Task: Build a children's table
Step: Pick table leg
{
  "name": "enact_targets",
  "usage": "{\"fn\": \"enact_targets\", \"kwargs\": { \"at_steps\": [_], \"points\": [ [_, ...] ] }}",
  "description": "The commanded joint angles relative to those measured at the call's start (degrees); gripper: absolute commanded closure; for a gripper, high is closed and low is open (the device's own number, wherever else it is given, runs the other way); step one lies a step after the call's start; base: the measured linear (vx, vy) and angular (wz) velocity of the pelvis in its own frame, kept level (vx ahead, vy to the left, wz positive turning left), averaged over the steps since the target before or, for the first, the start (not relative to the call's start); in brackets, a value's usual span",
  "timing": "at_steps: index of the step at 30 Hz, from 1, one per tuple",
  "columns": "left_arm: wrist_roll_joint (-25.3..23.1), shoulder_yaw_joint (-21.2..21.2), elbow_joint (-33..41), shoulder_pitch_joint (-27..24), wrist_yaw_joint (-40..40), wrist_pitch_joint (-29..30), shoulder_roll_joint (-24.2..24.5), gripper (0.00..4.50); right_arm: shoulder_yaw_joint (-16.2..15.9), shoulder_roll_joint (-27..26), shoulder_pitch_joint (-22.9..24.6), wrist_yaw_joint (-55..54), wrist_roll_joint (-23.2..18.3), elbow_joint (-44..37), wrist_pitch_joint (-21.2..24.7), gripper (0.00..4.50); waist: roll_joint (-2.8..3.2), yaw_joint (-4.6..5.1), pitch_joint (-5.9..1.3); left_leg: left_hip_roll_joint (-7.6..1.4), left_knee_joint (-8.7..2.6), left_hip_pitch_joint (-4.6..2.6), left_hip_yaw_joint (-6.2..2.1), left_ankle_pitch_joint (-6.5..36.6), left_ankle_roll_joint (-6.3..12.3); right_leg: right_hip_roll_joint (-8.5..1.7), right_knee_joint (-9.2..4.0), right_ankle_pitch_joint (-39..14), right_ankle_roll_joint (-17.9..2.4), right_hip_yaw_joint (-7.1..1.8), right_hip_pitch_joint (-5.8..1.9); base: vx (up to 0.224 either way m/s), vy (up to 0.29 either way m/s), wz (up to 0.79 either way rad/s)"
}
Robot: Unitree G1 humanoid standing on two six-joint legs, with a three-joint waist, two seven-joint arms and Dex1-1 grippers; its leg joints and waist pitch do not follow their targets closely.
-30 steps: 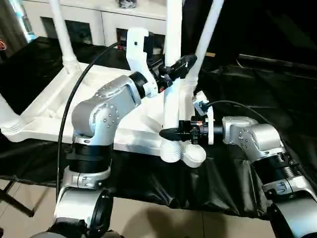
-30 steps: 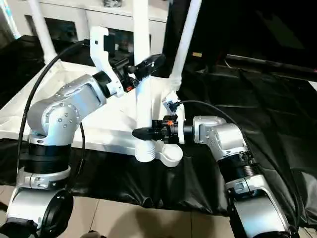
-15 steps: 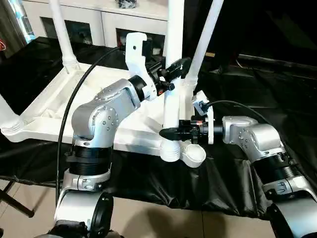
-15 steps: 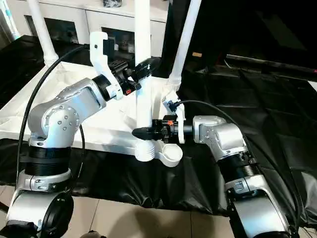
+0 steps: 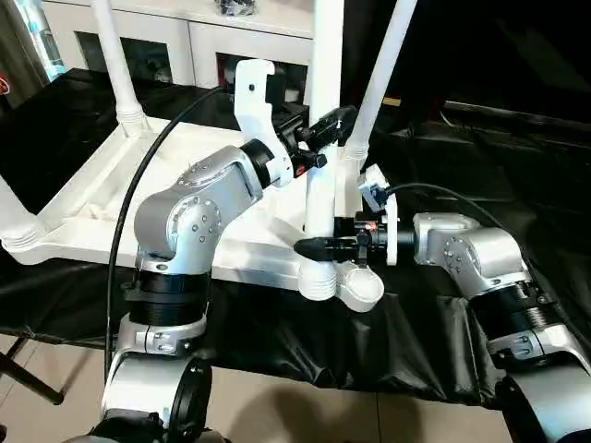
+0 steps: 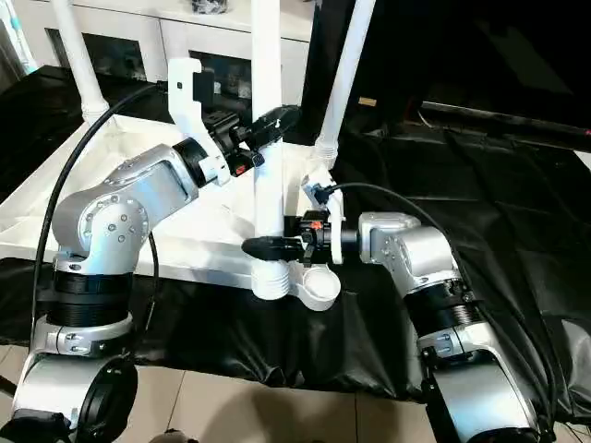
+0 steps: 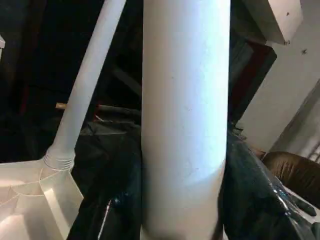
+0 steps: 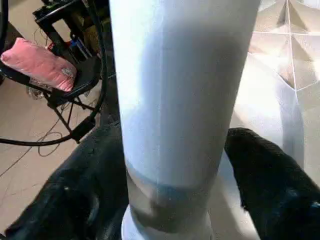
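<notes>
White cabinet (image 5: 185, 37) behind — black sheeting (image 5: 517, 175), tiled floor (image 5: 277, 406)

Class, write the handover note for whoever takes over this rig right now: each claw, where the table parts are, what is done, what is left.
Left claw: shut on the near leg, high up.
Right claw: at the same leg's base, just above the corner socket.
Parts: tabletop lies underside up on black cloth; far left leg, far right leg and near left leg stand in their corners.
Done: three legs fitted.
Left: probably fit the near leg into its socket, then release.
</notes>
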State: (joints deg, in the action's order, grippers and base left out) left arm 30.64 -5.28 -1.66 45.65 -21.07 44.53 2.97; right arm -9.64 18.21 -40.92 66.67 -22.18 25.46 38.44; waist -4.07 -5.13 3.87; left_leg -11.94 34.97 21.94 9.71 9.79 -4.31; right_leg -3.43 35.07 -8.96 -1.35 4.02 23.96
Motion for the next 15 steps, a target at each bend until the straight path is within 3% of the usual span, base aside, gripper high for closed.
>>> {"fn": "enact_targets", "kwargs": {
  "at_steps": [1, 10, 11, 15],
  "points": [
    [0.7, 0.5, 1.3, 1.8, -0.3, 0.4, -0.2, 2.78, 0.0, 0.3, -1.1, -0.4, 0.4, 0.1, 0.1, 0.70, -0.14, -0.08, -4.78, -1.15, -3.48, -0.79, 0.04, 6.7, 0.92, -4.03, -3.67, -12.3, -9.7, -2.36, -3.86, 0.000, 0.000, 0.00],
    [0.8, 2.3, 2.0, 1.4, -1.8, 0.9, 0.0, 2.78, -0.1, -0.1, -1.2, 0.0, 0.3, 1.2, 0.8, 0.65, -0.12, -0.08, -4.78, -1.15, -3.47, -0.82, 0.07, 6.9, 0.88, -4.02, -3.70, -12.3, -9.8, -2.36, -3.81, 0.000, 0.000, 0.00],
    [0.9, 2.3, 2.0, 1.3, -1.8, 0.9, 0.0, 2.78, -0.1, -0.1, -1.2, 0.1, 0.4, 1.3, 0.7, 0.95, -0.08, -0.08, -4.79, -1.17, -3.47, -0.81, 0.06, 6.8, 0.81, -4.03, -3.68, -12.1, -9.8, -2.36, -3.82, 0.000, 0.000, 0.00],
    [1.0, 2.2, 1.7, 1.4, -1.9, 0.8, 0.1, 2.78, -0.2, -0.1, -1.2, 0.1, 0.4, 1.2, 1.3, 1.21, -0.06, -0.05, -4.83, -1.15, -3.44, -0.83, 0.06, 6.7, 0.75, -3.99, -3.65, -11.8, -9.9, -2.36, -3.87, 0.000, 0.000, 0.00]
  ]
}}
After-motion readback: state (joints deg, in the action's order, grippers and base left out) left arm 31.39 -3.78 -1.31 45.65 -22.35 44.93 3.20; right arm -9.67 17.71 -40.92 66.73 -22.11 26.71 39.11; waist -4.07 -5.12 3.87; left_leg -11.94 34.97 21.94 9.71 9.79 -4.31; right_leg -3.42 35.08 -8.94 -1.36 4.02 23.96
